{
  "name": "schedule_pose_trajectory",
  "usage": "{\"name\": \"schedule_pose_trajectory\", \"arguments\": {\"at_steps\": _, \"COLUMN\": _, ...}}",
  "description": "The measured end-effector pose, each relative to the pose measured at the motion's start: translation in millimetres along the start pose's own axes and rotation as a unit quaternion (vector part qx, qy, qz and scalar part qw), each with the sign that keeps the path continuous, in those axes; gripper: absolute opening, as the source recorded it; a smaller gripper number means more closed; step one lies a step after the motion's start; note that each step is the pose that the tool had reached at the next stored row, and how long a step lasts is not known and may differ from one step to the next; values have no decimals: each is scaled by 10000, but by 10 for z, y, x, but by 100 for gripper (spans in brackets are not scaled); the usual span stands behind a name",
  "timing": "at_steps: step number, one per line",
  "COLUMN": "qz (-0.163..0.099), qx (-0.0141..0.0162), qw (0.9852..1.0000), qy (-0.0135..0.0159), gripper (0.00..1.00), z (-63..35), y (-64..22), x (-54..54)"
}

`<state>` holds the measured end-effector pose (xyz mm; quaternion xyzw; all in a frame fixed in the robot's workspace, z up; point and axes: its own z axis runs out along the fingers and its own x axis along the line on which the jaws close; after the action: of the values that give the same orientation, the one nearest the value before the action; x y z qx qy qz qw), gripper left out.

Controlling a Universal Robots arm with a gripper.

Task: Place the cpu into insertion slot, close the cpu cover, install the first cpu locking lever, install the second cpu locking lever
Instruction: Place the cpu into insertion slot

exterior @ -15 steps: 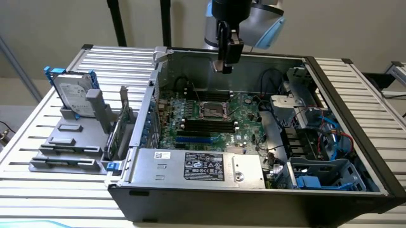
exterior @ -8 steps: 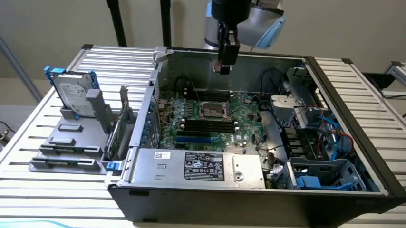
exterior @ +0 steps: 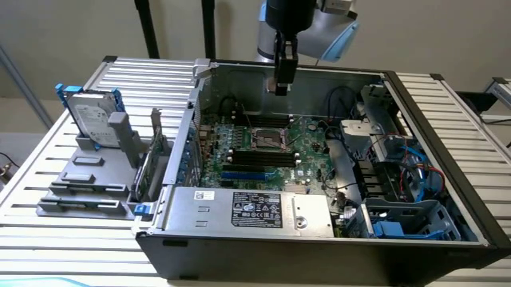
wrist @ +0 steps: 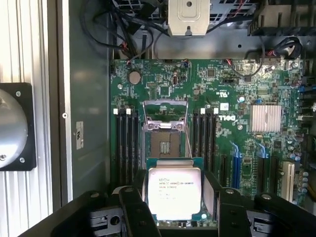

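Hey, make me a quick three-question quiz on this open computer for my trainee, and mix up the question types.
1. True or false: the cpu is seated in the slot.
2. What is the tool holding? A) a screwdriver B) the cpu C) nothing
3. Fill in: the cover at the slot stands ____ (open or shut).

Key: 1 false, it is held in the air, clear of the board; 2 B; 3 open.
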<state>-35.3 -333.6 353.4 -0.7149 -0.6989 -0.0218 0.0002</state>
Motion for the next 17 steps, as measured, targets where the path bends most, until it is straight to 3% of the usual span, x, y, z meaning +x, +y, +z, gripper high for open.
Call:
{"name": "schedule_pose_trajectory", "arguments": {"at_steps": 7, "qz": 1, "qx": 4, "qw": 10000, "qy": -1, "gripper": 55, "z": 51, "y": 4, "x": 72}}
{"name": "schedule_pose_trajectory", "arguments": {"at_steps": 17, "qz": 2, "qx": 5, "qw": 10000, "qy": -1, "gripper": 55, "z": 229, "y": 9, "x": 71}}
